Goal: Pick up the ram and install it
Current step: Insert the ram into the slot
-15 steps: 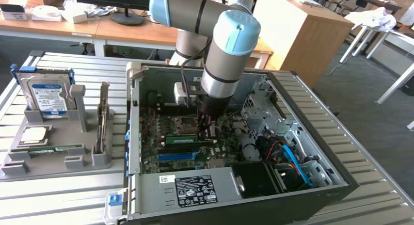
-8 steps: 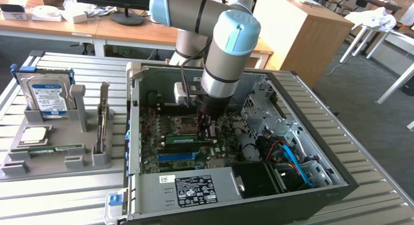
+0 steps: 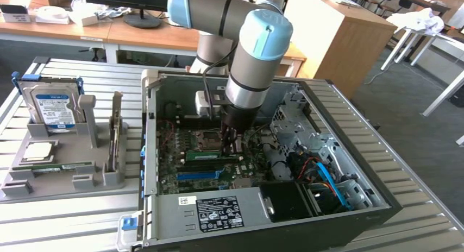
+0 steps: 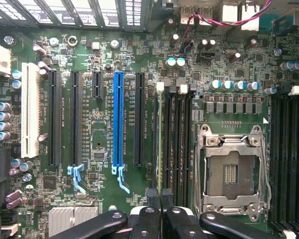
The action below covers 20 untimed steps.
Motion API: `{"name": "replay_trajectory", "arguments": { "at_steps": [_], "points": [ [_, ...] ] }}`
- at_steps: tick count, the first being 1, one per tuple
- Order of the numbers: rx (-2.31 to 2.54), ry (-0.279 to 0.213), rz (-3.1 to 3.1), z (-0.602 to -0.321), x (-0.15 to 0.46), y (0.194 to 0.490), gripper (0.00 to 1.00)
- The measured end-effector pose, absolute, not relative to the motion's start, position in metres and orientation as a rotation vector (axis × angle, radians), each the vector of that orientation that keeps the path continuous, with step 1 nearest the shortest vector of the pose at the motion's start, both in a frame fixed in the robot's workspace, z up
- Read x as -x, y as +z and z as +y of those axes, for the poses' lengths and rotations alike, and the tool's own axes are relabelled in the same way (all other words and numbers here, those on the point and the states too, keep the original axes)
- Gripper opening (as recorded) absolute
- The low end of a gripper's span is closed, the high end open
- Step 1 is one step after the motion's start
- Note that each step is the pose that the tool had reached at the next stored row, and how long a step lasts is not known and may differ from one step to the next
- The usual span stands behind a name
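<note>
The ram (image 3: 206, 155) is a thin green stick standing on edge over the motherboard (image 3: 190, 173), inside the open computer case. In the wrist view the ram (image 4: 159, 139) is seen edge-on. It runs along a dark memory slot beside the empty processor socket (image 4: 231, 172). My gripper (image 3: 232, 147) reaches straight down into the case. Its black fingertips (image 4: 150, 209) are pressed together on the stick's top edge, gripper (image 4: 159, 196) shut on it. I cannot tell whether the stick is fully down in the slot.
The case walls (image 3: 149, 154) and the drive cage with blue cables (image 3: 326, 178) hem in the arm. On the exterior view's left a grey holder (image 3: 62, 181) carries a hard drive (image 3: 52, 108), a square chip (image 3: 38, 150), another green stick (image 3: 54, 166) and an upright card (image 3: 114, 135).
</note>
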State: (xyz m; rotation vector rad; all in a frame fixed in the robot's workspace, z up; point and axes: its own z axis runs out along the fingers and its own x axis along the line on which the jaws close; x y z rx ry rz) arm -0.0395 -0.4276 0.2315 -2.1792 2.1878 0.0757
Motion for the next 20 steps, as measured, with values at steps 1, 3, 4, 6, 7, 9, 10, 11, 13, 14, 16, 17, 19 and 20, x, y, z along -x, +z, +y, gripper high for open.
{"name": "replay_trajectory", "arguments": {
  "at_steps": [1, 3, 4, 6, 7, 9, 10, 11, 13, 14, 16, 17, 19, 20],
  "points": [
    [2.179, 0.076, 2.188, -0.4277, 0.0395, 0.2314, 0.12],
    [2.179, 0.076, 2.188, -0.4277, 0.0395, 0.2310, 0.12],
    [2.179, 0.076, 2.188, -0.4276, 0.0395, 0.2309, 0.12],
    [2.179, 0.076, 2.188, -0.4276, 0.0395, 0.2304, 0.12],
    [2.179, 0.076, 2.188, -0.4276, 0.0395, 0.2302, 0.12],
    [2.179, 0.076, 2.188, -0.4276, 0.0395, 0.2299, 0.12],
    [2.179, 0.076, 2.188, -0.4276, 0.0395, 0.2299, 0.12],
    [2.179, 0.076, 2.188, -0.4276, 0.0395, 0.2299, 0.12],
    [2.179, 0.076, 2.188, -0.4276, 0.0395, 0.2299, 0.12],
    [2.179, 0.076, 2.188, -0.4276, 0.0395, 0.2299, 0.12],
    [2.179, 0.076, 2.187, -0.4273, 0.0394, 0.2298, 0.12],
    [2.179, 0.076, 2.187, -0.4273, 0.0394, 0.2298, 0.12],
    [2.179, 0.076, 2.188, -0.4273, 0.0395, 0.2298, 0.12],
    [2.179, 0.076, 2.188, -0.4272, 0.0395, 0.2298, 0.12]
  ]
}}
